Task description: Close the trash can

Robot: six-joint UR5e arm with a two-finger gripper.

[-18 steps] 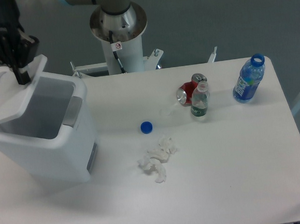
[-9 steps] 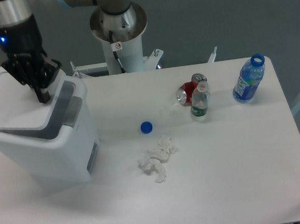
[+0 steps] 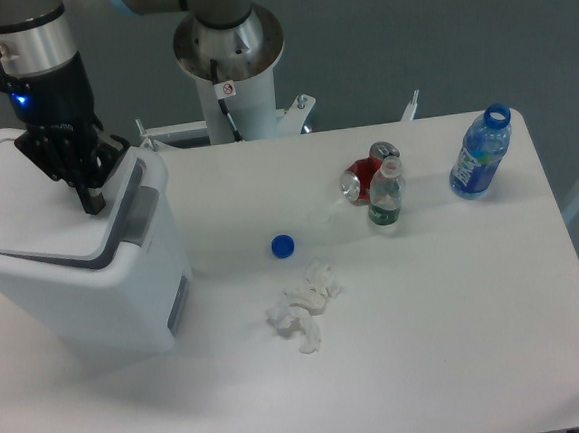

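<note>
The claw [image 3: 92,200] points down with its fingers drawn together, gripping nothing; the tip appears to press on the lid [image 3: 38,211], near the lid's right edge, the one nearest the grey latch [image 3: 141,210]. I cannot tell for sure that tip and lid are touching, but no gap shows between them.

The relation that matters: the lid lies directly under the claw and runs away from it to the left, toward its hinge on the can's far left side. So the push is straight down, at the free edge farthest from the hinge, where it has the most leverage. The lid sits nearly flat on the trash can [image 3: 105,291], with only a thin dark seam showing along the front and right rim, so closing looks almost done; a little more downward travel should seat it against the latch. The risk I would judge is the tip sliding off the right edge into the gap by the latch instead of bearing on the lid.

The can stands at the left end of the desk [image 3: 430,346]. Well apart to the right lie a blue cap [image 3: 283,245] and a crumpled tissue [image 3: 302,311], then a red can [image 3: 362,179] touching a small clear bottle [image 3: 385,197], and a blue bottle [image 3: 481,153] near the far right edge.
</note>
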